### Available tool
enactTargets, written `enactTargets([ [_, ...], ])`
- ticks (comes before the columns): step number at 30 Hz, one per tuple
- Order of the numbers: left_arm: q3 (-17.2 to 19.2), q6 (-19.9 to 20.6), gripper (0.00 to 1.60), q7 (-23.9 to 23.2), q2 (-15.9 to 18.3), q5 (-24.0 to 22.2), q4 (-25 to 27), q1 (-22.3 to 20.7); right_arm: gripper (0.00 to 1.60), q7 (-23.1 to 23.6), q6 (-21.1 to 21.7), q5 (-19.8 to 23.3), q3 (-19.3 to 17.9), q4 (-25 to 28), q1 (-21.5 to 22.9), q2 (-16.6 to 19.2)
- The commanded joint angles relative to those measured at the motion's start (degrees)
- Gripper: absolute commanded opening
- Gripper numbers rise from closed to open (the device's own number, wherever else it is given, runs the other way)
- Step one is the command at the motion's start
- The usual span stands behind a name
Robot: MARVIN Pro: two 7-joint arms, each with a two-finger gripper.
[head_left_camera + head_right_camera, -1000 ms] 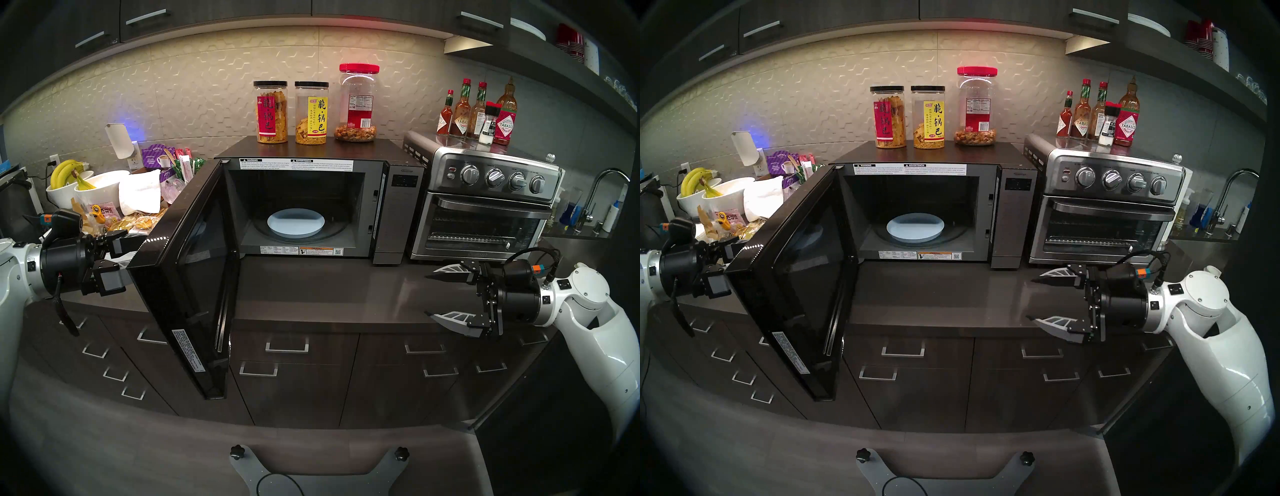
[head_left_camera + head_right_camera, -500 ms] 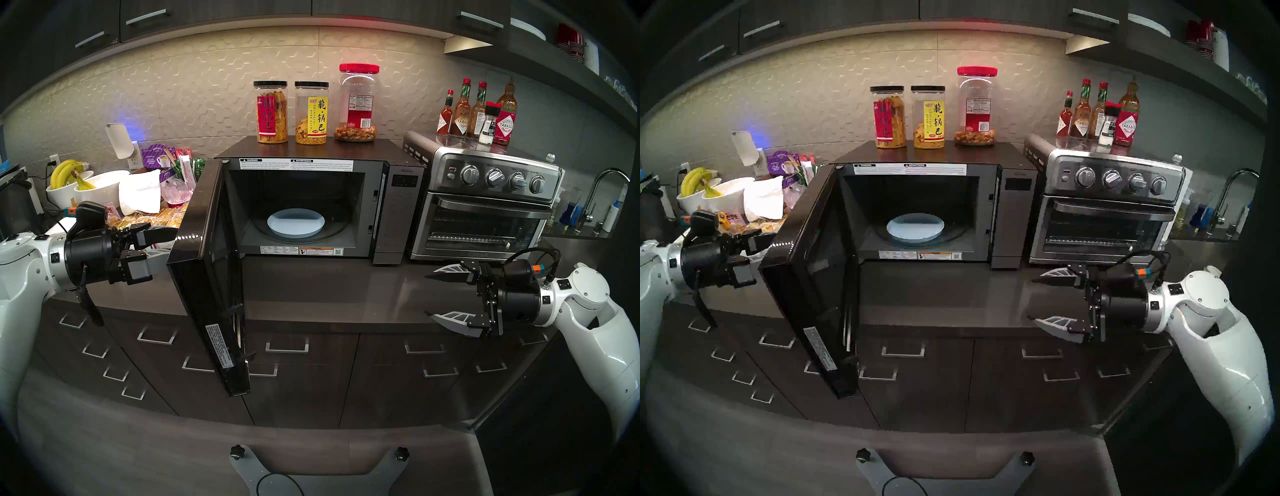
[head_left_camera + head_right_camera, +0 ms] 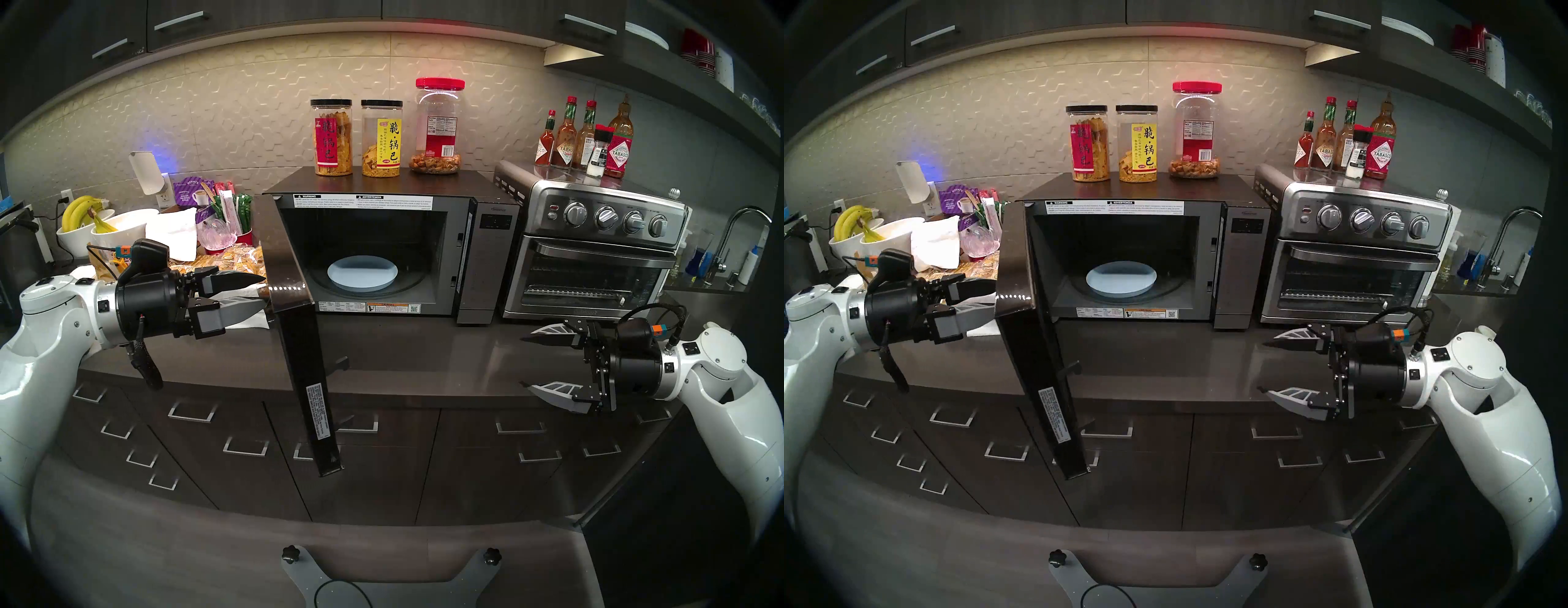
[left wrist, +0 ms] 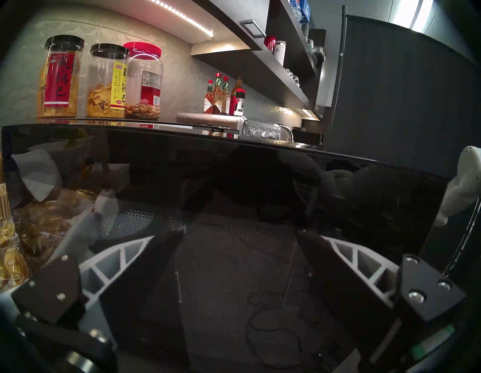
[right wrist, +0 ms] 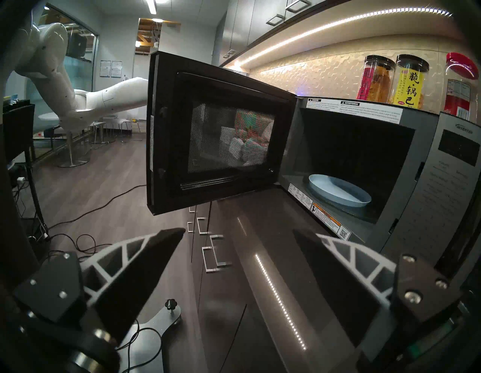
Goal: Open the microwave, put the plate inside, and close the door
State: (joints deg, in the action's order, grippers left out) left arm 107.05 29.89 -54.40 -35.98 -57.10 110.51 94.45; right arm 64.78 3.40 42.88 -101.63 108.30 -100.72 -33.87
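Overall light: you get a dim kitchen; dark cabinets and floor swallow detail
Source: an LED strip (image 5: 307, 33) under the upper cabinets washes the tiled backsplash (image 3: 237, 114) warm; a small blue glow sits at the wall on the left
Glare: a dotted reflection of the strip runs along the counter (image 5: 276, 294) and across the top edge of the door (image 3: 288, 288); the door's outer glass mirrors clutter in your left wrist view
Edges: fisheye bending and a dark rim in all four views
Focus: head views sharp; near fingers in both wrist views look soft
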Motion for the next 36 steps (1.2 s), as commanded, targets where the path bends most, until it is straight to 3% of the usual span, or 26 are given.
enactTargets([
  [1,-4.0,0.2,1.6,3.3,0.6,-0.9,0.6,-6.4,1.6,0.0,0.1,0.3,-0.5,0.4,0.5,0.1],
  [6,-9.0,1.0,1.6,7.5,0.4,0.2,0.2,-10.5,1.6,0.0,0.1,0.3,-0.5,0.4,0.5,0.1],
  [12,-13.0,1.4,1.6,11.7,0.3,0.4,-0.3,-13.5,1.6,0.0,0.1,0.3,-0.5,0.4,0.5,0.1],
  [13,-12.9,0.6,1.6,13.1,0.6,0.0,0.2,-12.4,1.6,0.0,0.1,0.3,-0.5,0.4,0.5,0.1],
  [21,-17.8,0.9,1.6,18.3,-1.8,2.1,-1.6,-17.4,1.6,0.0,0.1,0.3,-0.5,0.4,0.5,0.1],
  [25,-20.0,1.1,1.6,19.9,-3.0,3.7,-2.9,-20.2,1.6,0.0,0.1,0.3,-0.5,0.4,0.5,0.1],
  [27,-22.6,1.7,1.6,20.4,-3.7,4.7,-4.7,-23.8,1.6,0.0,0.1,0.3,-0.5,0.3,0.5,0.1],
  [28,-21.3,1.1,1.6,21.0,-4.2,4.9,-3.9,-21.9,1.6,0.0,0.1,0.3,-0.5,0.3,0.5,0.1],
  [30,-22.2,1.1,1.6,21.5,-5.0,5.9,-4.6,-22.9,1.6,0.0,0.1,0.3,-0.5,0.3,0.5,0.1],
  [31,-22.9,1.2,1.6,21.6,-5.4,6.4,-5.2,-23.9,1.6,0.0,0.1,0.3,-0.5,0.3,0.5,0.1],
  [32,-25.7,2.0,1.6,21.2,-5.5,6.8,-7.1,-27.5,1.6,0.0,0.1,0.3,-0.5,0.3,0.5,0.1],
  [36,-25.1,1.6,1.6,22.3,-7.4,8.2,-6.6,-26.5,1.6,0.0,0.1,0.3,-0.5,0.3,0.5,0.1],
])
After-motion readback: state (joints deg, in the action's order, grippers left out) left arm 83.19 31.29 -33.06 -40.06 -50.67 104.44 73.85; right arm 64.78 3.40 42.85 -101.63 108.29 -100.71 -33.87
